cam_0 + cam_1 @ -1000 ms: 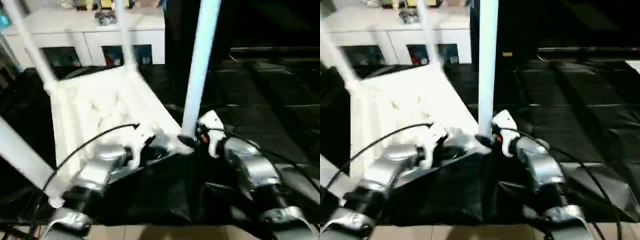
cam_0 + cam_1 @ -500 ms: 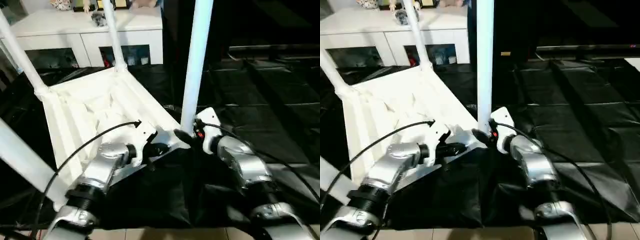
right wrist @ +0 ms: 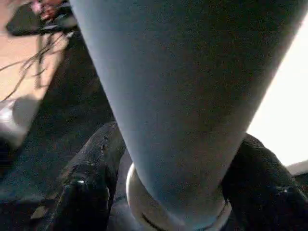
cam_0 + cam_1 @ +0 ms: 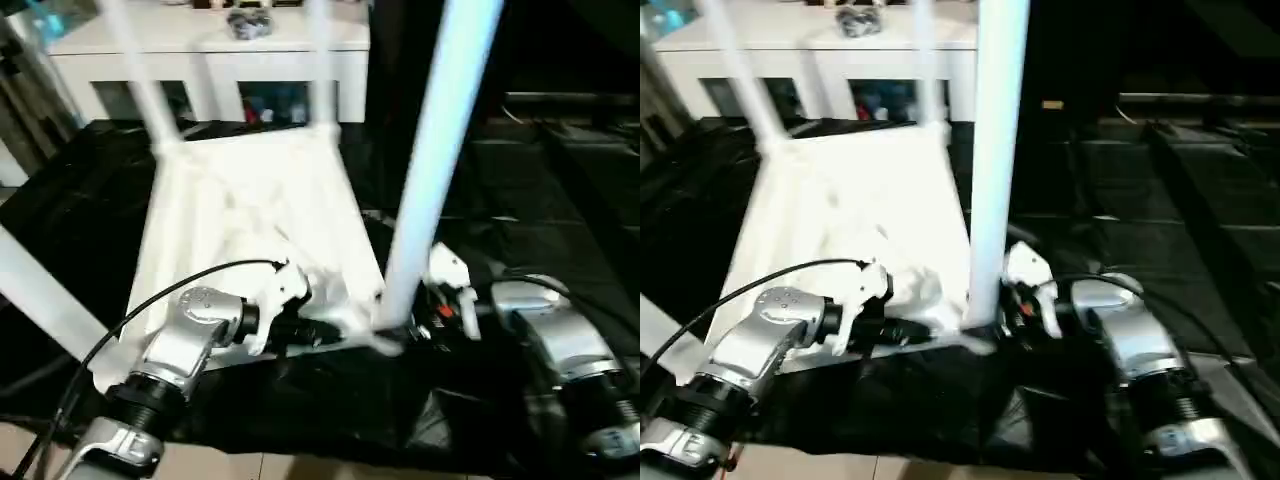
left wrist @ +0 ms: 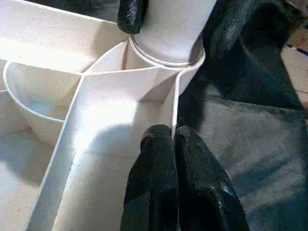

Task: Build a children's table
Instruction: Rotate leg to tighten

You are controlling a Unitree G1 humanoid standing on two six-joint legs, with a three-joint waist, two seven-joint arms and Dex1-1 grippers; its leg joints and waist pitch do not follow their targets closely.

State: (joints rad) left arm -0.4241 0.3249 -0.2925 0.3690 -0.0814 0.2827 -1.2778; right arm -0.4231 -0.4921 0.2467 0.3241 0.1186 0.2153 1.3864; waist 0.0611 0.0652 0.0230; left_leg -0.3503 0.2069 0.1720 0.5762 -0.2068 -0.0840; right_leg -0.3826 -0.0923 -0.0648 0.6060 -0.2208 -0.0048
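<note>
The white tabletop (image 4: 250, 200) lies upside down on a black sheet, ribbed side up. Several white legs stand up from its corner sockets. The nearest leg (image 4: 440, 150) rises at the front right corner, with two more at the back (image 4: 140, 80) (image 4: 320, 60) and one at the front left (image 4: 40, 300). My right gripper (image 3: 175, 192) is open, its fingers (image 3: 91, 178) standing on either side of the nearest leg's base just above the socket. My left gripper (image 5: 172, 139) is shut on the thin rim wall of the tabletop beside that socket (image 5: 166, 57).
A white cabinet (image 4: 210, 50) with glass-fronted compartments stands behind the tabletop, small things on top of it. The black sheet (image 4: 560, 180) covers the floor to the right and front. Bare tan floor (image 4: 230, 465) shows at the near edge.
My right gripper's fingers have spread wider around the leg's base. The left gripper has kept its hold. The camera has shifted.
</note>
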